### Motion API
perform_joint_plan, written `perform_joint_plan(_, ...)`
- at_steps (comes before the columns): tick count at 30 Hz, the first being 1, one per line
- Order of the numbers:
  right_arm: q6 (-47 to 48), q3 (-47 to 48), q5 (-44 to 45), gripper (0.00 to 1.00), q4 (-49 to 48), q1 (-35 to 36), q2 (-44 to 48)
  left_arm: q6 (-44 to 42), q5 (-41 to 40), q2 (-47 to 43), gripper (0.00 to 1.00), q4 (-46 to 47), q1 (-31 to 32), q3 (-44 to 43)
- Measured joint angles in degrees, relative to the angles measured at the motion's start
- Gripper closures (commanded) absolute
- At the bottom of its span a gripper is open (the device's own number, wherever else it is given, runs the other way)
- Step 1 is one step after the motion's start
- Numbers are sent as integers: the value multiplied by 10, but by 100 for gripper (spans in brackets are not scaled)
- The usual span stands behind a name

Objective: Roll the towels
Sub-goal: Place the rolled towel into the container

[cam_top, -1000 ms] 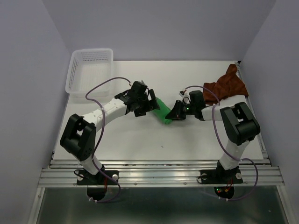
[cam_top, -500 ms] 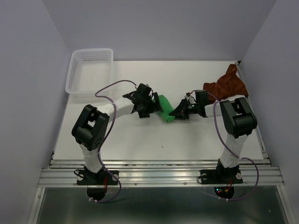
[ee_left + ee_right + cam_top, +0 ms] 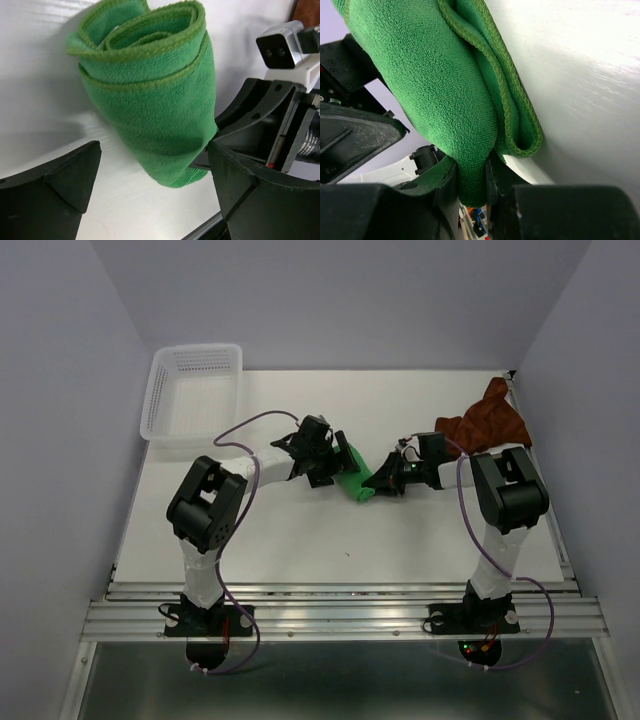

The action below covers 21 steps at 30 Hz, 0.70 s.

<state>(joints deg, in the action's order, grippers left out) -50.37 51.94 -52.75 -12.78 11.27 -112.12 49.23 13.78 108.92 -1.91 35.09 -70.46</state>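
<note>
Loosely rolled, fuzzy, stitch-edged green towel, pinched by right claw

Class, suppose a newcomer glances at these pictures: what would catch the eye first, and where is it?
The bright green towel, rolled up at mid-table, stands out first: the right pincer is shut on it, while the open left pincer has a finger on either side of it. Next come the crumpled brown towel at the far right corner and the white basket at the far left.

A white perforated plastic basket sits at the far left corner of the white table.
</note>
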Motion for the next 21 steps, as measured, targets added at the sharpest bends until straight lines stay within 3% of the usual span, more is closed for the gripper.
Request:
perform_joint_plan(5,13,5,9,92,12,0,0,8,0,36,3,19,0,-24)
perform_joint_plan(14,20,6,15,89,18,0,0,17,-16,67,19,25,8,-50)
perform_joint_plan(17,23,6,18,87,18,0,0,18,-23,76,27,25,12,-61)
perform_joint_plan(19,24,6,21,85,19,0,0,18,-27,83,44,24,14,-68)
perform_joint_plan(21,26,6,24,79,19,0,0,14,-37,92,54,19,17,-82)
